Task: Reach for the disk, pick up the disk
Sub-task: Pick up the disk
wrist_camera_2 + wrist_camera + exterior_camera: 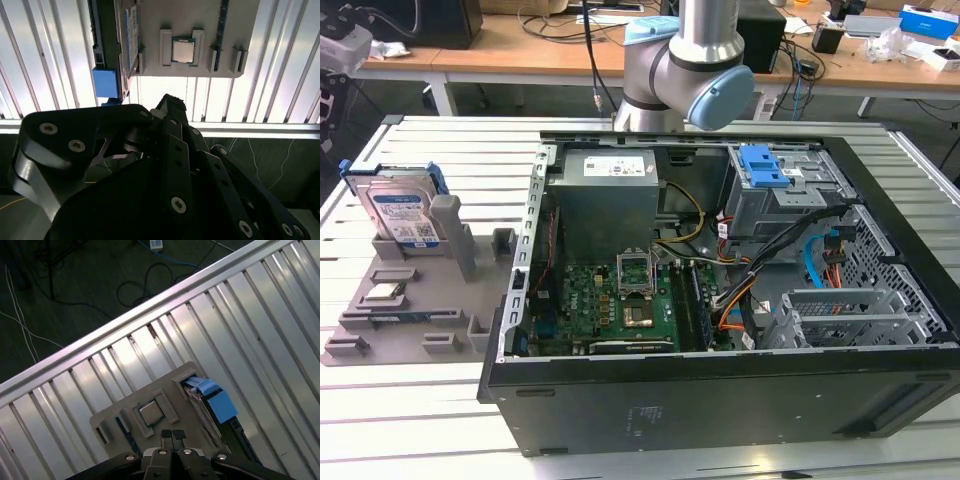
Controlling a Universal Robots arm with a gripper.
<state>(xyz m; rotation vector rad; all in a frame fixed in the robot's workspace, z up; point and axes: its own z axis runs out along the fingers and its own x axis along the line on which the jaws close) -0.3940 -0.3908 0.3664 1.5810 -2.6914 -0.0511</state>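
You have a table (440,150) of ribbed aluminium slats, pale and shiny, and beyond it in the exterior view are wooden desks (520,55) strewn with cables. An open black computer case (720,300) lies on the slats with its green board and wiring bare. The arm (685,60), silver with pale blue joint caps, rises behind the case.

The disk (405,210) is on the exterior view's left. It stands on edge at the far end of a matt grey plastic holder (450,290), beside the case but apart from it. That view gives you its flat silver-grey face, the blue-and-white label and the blue side rails. On the same holder, nearer the camera, 1 small square silver chip (383,292) lies flat in its own frame.

Both wrist views look down on the holder and show the disk edge-on, as a narrow slab (112,35) (202,407) with a blue rail tab (105,82) (220,402) jutting from it. The chip (182,50) (151,412) sits face-up in the middle of the holder.

In the first wrist view you also see a dark floor (75,280) with loose cables past the table's edge. The second wrist view shows the gripper (169,105) as black bolted linkage bars.

In the first wrist view the gripper's (172,435) 2 black fingertips are pressed together with nothing between them. They hang over the holder's edge just beside the chip, clear of the disk.
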